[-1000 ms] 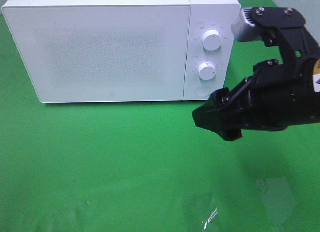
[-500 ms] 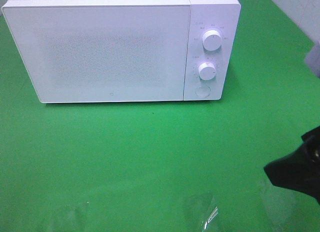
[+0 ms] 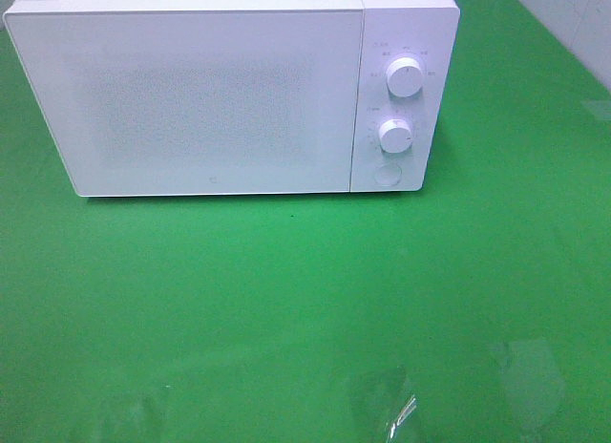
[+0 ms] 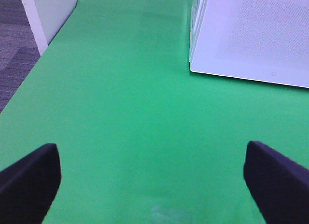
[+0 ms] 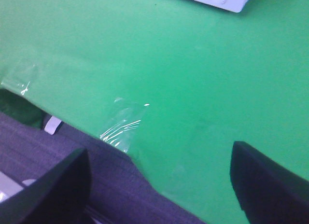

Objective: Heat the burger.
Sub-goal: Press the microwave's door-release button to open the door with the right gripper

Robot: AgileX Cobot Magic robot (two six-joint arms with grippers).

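Burger out of view; microwave [image 3: 210,99] shut, dial markings [image 3: 406,51] unreadable.

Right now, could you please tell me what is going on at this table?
Nothing is being handled. The white microwave stands on the green table cover with its door shut, and no burger shows in any view. The left tool hangs open over bare cover near the microwave's front corner. The right tool hangs open above the table's front edge, by a patch of clear tape. Neither holds anything, and neither arm shows in the high view.
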